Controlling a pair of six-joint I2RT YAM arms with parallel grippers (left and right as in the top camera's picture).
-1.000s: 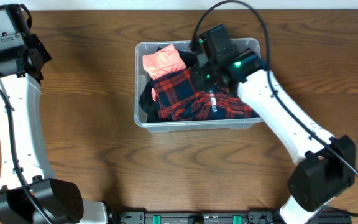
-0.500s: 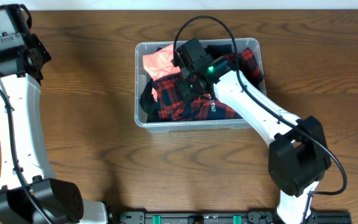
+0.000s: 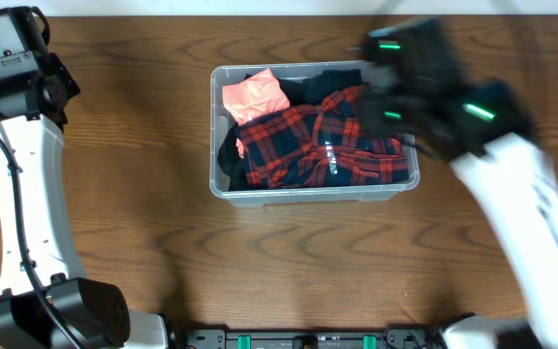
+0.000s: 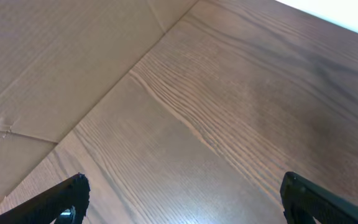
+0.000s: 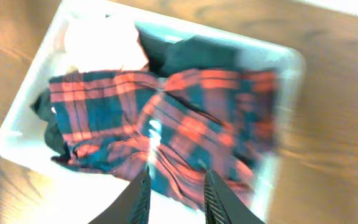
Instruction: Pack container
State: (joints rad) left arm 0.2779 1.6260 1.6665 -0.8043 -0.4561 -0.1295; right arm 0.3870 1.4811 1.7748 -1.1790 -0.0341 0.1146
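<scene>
Red plaid shirt (image 3: 308, 145) lies loose in the container (image 3: 308, 197); the right hand (image 5: 176, 174), now lifted clear, stands slightly parted, empty.

The left arm (image 3: 25, 184) stretches along the left side to the far corner, the left gripper (image 4: 185, 199) spread wide and empty. The right arm (image 3: 521, 194), blurred, reaches to the far right, the right gripper (image 5: 176, 194) narrowly parted, holding nothing.

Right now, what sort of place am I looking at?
Probably a robotics lab workbench, not a home: a white left arm and right arm stand at a wooden table holding a clear container of clothes.
</scene>
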